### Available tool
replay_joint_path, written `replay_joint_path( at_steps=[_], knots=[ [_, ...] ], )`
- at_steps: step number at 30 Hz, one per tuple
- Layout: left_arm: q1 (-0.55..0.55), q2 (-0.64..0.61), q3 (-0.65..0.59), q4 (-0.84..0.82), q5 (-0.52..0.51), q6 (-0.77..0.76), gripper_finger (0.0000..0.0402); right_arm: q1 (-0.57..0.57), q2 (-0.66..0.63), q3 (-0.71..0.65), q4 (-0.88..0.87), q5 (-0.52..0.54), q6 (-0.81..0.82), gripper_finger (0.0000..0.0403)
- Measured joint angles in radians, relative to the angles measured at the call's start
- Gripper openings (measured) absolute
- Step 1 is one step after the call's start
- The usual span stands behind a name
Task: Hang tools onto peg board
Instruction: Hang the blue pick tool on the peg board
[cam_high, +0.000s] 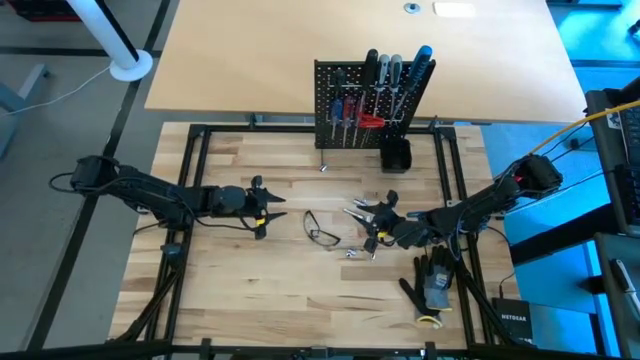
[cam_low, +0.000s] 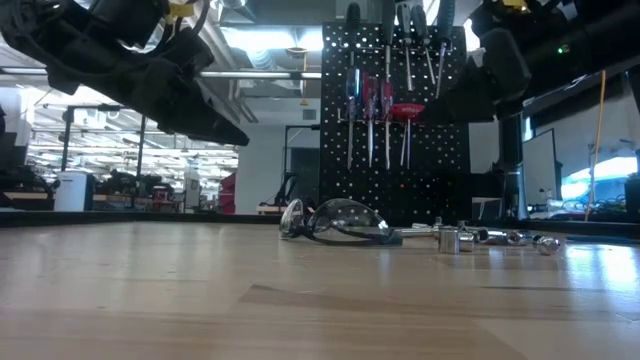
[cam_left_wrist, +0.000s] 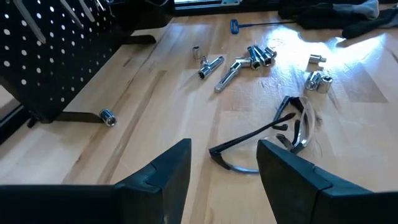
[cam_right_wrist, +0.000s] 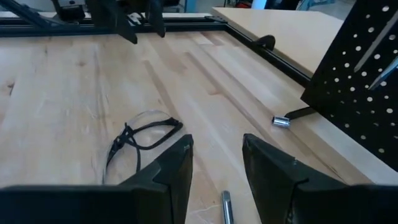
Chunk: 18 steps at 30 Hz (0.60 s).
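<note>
At the far edge of the wooden bench (cam_high: 250, 300), the black perforated peg board (cam_high: 340, 85) stands upright already carrying red, blue and black-handled tools (cam_high: 385, 75), while left gripper (cam_high: 262, 210) and right gripper (cam_high: 375, 235) hover open, empty, seemingly poised beside clear safety glasses (cam_high: 322, 232).

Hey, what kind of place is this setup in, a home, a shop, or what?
Probably a robotics lab or workshop. A butcher-block table holds a peg board hung with screwdrivers, and the low view shows an open industrial room with ceiling strip lights and benches behind.
</note>
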Motion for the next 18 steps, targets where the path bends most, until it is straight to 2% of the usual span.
replay_joint_path(
  at_steps=[7, 13, 15, 18],
  knots=[
    [0.000, 0.000, 0.000, 0.000, -0.001, 0.000, 0.0172, -0.014, 0.000, 0.000, -0.009, 0.009, 0.021, 0.0143],
    [0.000, 0.000, 0.000, -0.001, -0.007, -0.001, 0.0172, -0.012, -0.016, 0.000, -0.090, 0.068, 0.096, 0.0143],
    [0.000, 0.000, 0.000, -0.001, -0.007, -0.015, 0.0172, -0.012, -0.056, 0.014, -0.174, 0.060, 0.180, 0.0143],
    [0.000, 0.000, 0.000, -0.002, -0.007, -0.029, 0.0172, -0.012, -0.150, 0.086, -0.444, -0.028, 0.376, 0.0143]
  ],
)
